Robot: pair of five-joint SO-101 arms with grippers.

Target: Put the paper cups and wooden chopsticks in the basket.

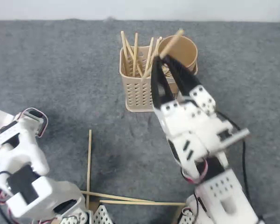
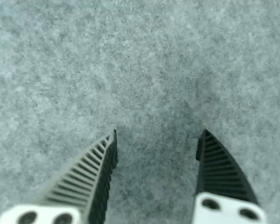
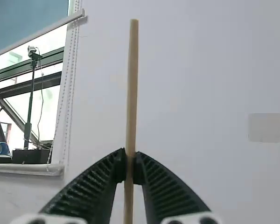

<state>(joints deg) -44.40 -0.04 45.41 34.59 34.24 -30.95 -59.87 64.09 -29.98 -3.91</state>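
Your grey felt table (image 1: 51, 70) spreads across the high view. The white right arm (image 1: 196, 135) stretches from the lower right up to the top centre, where the beige perforated plastic basket (image 1: 137, 95) stands. You have the right gripper (image 1: 167, 59) (image 3: 129, 158) just over the basket's right half, clenched on one pale wooden chopstick (image 1: 175, 38) (image 3: 131, 84). The stick is pinched at the fingertips and crosses them at an angle, a hold I judge well suited to dropping it end-first into the basket. The white left arm (image 1: 23, 163) sits at the lower left, well apart from the basket. Its left gripper (image 2: 159, 140) is spread wide over bare felt with nothing between the fingers, probably parked out of the way. A brown paper cup (image 1: 184, 51) appears to sit in the basket's right side, beside a bundle of upright chopsticks (image 1: 135, 51) leaning in the left side. Three loose wooden chopsticks (image 1: 89, 163) lie at the bottom centre, one pointing up the frame and two lying crosswise near the arm bases, so you have those left to collect.
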